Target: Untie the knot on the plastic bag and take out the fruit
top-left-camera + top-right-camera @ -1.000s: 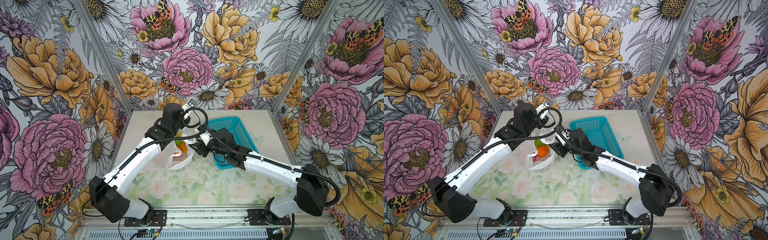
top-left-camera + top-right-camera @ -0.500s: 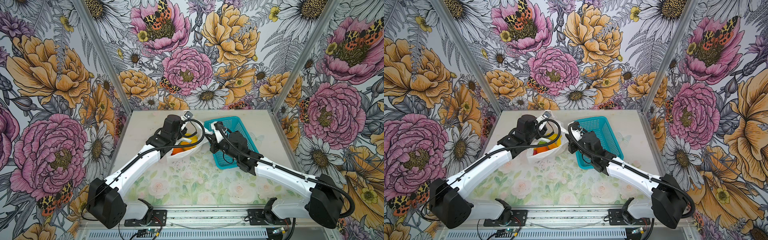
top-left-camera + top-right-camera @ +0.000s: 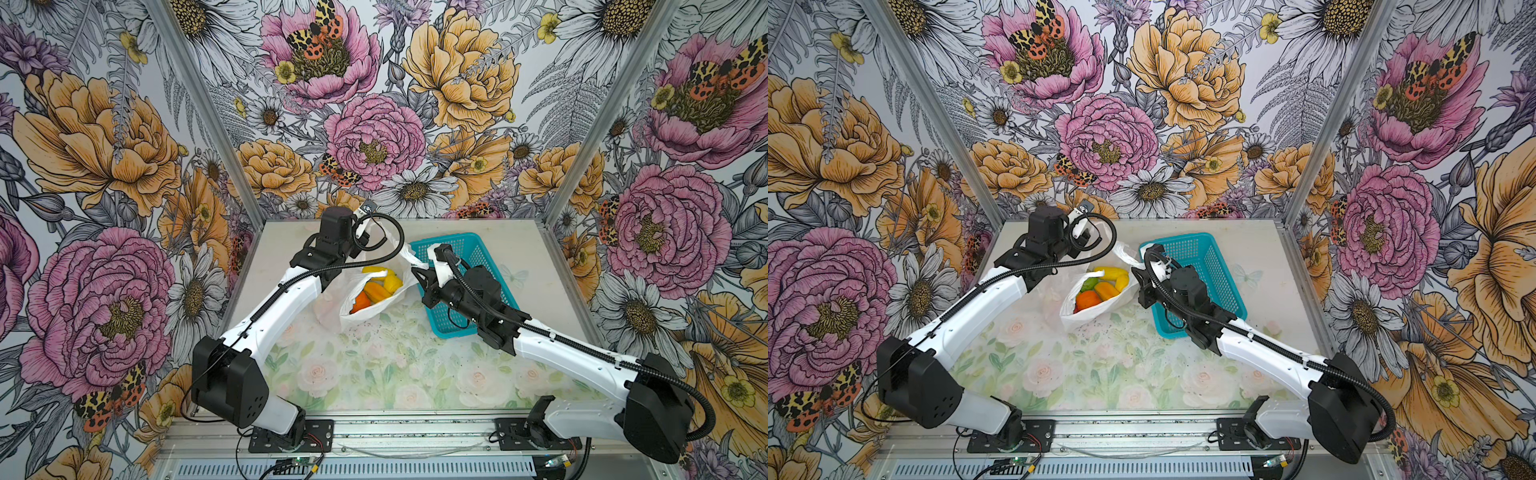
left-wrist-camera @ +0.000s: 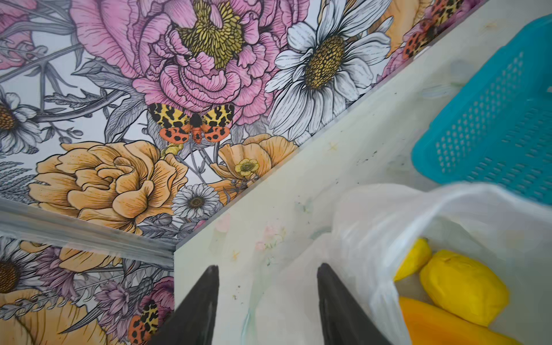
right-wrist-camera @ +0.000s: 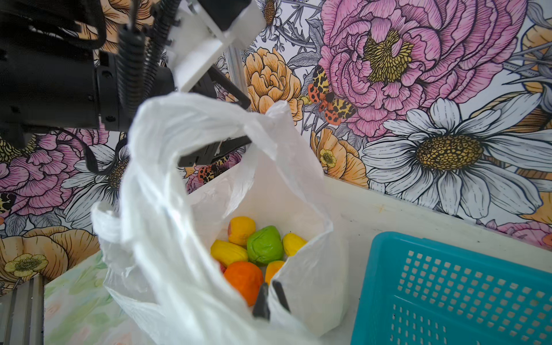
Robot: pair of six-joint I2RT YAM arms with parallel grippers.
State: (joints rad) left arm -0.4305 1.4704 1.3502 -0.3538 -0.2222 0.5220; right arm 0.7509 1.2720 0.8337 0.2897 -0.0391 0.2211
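The plastic bag (image 3: 365, 312) is being held open on the table (image 3: 374, 374) by the right gripper (image 5: 271, 298), clamped on its rim, while the left gripper (image 4: 268, 268) is being held apart beside it; the knot is being judged undone, the fruit (image 5: 264, 245) inside not yet taken out.
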